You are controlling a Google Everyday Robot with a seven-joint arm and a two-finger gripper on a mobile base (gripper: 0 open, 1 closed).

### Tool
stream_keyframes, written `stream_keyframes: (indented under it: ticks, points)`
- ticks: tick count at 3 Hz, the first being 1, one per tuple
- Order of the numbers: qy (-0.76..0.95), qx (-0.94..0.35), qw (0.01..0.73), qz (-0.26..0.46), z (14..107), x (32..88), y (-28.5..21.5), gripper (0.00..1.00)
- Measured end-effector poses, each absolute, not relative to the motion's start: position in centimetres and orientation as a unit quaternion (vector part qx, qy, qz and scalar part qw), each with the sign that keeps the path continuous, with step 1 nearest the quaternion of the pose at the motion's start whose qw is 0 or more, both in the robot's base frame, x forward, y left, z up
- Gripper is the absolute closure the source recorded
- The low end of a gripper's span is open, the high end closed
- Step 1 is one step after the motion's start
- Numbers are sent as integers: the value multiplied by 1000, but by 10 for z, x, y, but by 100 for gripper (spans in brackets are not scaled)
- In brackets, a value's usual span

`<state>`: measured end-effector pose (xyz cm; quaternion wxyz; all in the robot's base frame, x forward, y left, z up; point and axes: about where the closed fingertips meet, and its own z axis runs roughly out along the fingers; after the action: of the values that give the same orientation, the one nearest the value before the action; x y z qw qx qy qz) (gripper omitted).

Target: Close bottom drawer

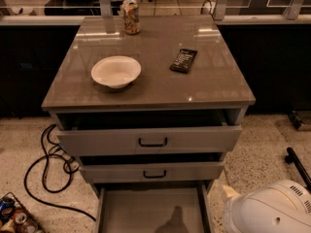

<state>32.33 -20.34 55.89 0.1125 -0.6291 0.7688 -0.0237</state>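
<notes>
because the bottom drawer (150,210) juts far out beneath the middle drawer (153,171), the white arm housing (272,210) sits just beside it, gripper barely in frame, its state untellable.

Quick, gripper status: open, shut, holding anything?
Gripper: barely in view, so it cannot be told. Mostly a white robot body part shows at lower right, beside the open bottom drawer.

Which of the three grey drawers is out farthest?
The bottom grey metal drawer: its floor shows past the middle drawer and top drawer, both barely open. Gripper barely in view; mostly white rounded robot housing at lower right.
</notes>
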Motion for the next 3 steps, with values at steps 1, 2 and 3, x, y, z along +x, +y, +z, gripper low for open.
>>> stream_keyframes:
  ticks: [1,2,3]
  points:
    - [762,-637,118,-3,516,320,-195,0]
    - [752,-648,121,12,482,311,-188,0]
    - [745,-654,129,29,456,302,-181,0]
